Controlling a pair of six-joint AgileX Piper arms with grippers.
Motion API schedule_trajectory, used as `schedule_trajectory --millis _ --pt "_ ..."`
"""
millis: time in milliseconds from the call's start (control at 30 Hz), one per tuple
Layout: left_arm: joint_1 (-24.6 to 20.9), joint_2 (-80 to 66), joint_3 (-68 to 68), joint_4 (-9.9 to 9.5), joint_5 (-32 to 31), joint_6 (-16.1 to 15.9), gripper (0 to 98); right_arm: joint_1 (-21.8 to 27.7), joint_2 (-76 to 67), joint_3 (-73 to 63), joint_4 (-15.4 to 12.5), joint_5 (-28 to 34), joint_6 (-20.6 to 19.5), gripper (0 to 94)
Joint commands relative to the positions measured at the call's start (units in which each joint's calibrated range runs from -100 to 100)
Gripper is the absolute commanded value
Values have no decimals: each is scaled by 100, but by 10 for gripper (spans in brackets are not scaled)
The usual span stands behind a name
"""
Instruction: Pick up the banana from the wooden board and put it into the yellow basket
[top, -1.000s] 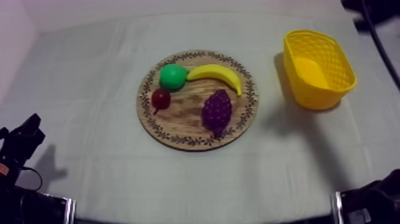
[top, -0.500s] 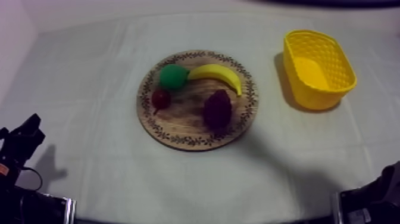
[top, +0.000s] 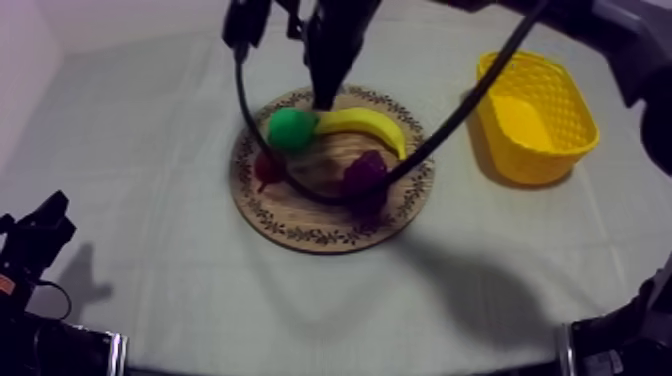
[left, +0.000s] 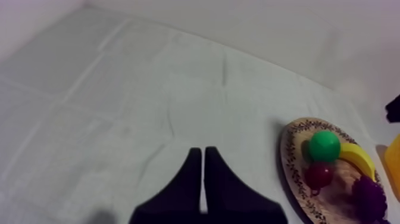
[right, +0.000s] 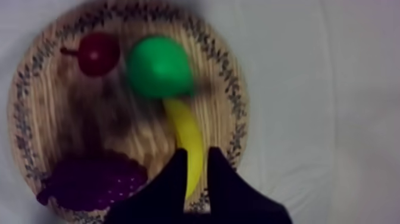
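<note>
The right hand (right: 196, 154) hangs above the round wooden board with the patterned rim (top: 300, 235). Its two black fingers are parted only a little, with nothing held, and the curved yellow toy banana (right: 186, 137) shows through the narrow gap. The banana lies on the board with one end against the round green pear (right: 158, 65). The small red fruit (right: 98, 53) and the purple bunch of grapes (right: 95, 179) sit further off on the same board.

I judge the reach to be under way and the grasp not yet made. To do it well, the fingers should spread wider before descending. They already line up across the banana's width, so they should come down on its middle, away from the pear, to avoid nudging it. After a firm close, a straight lift should clear the other fruit before the carry across the table (top: 150, 120) to the yellow basket (top: 540, 60).

The left hand (left: 201, 152) is clenched on nothing, low over bare cloth.
</note>
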Motion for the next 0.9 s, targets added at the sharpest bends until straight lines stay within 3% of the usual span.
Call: schedule_trajectory --millis 0,300,867 --pt "3 -3 3 2 -2 0 1 98 98 67 31 -53 14 149" --pt "3 -3 3 2 -2 0 1 391 357 152 136 -260 2 206" --pt "3 -3 3 2 -2 0 1 460 258 440 99 -390 8 265"
